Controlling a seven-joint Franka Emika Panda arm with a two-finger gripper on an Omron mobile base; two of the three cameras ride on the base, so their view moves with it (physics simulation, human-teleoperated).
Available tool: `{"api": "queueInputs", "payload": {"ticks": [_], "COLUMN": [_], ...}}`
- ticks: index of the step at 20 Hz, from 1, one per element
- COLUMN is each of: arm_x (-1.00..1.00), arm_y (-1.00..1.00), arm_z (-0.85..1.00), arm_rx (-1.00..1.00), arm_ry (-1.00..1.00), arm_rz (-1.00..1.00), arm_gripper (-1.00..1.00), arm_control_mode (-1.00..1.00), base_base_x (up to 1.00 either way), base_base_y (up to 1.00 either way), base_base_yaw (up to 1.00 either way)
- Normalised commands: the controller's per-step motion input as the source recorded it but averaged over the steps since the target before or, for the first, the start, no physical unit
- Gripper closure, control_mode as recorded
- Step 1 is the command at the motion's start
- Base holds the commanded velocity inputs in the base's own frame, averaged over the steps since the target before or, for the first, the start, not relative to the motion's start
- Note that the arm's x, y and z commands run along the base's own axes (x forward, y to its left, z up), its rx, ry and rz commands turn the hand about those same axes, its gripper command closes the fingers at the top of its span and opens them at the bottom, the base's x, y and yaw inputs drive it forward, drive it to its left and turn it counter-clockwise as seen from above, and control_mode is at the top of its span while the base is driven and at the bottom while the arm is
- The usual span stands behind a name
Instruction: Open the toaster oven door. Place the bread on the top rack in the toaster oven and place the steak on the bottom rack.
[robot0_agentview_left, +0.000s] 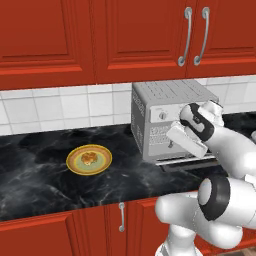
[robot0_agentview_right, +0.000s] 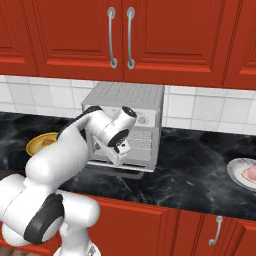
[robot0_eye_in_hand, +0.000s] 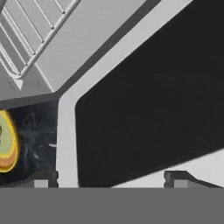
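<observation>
Your pincer (robot0_eye_in_hand: 111, 177) stands wide with nothing between its tips, and the two dark fingertips (robot0_eye_in_hand: 177, 177) are spread far apart just above the toaster oven door (robot0_eye_in_hand: 144, 113). That door is only partly open, still tilted up under the pincer, its black window spanning most of what you see past the tips. Beyond the door's hinge edge, ahead of the pincer, you can make out the wire grid of a rack (robot0_eye_in_hand: 30, 39) inside the toaster oven (robot0_agentview_left: 160, 120); which rack it is you cannot tell from here. Off to the pincer's left on the dark counter (robot0_agentview_left: 40, 175) sits the yellow-rimmed plate (robot0_agentview_left: 75, 165) carrying the bread (robot0_agentview_left: 89, 158), well apart from the oven. Far to the pincer's right, the steak (robot0_agentview_right: 250, 173) lies on a white plate (robot0_agentview_right: 235, 172) at the counter's edge.
</observation>
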Motion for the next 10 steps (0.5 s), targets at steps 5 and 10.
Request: {"api": "queueInputs", "payload": {"ticks": [5,10], "arm_x": [-0.84,-0.17], "arm_y": [-0.33,0.0], "arm_z": [-1.0,-0.66], "arm_rx": [0.15,0.24], "arm_ry": [0.11,0.01], "arm_rz": [0.0,-0.09], "arm_gripper": [-1.0,-1.0], "arm_control_mode": [-1.0,-1.0], "base_base_x": [0.0,0.0], "base_base_y": [0.0,0.0], "base_base_yaw": [0.0,0.0]}}
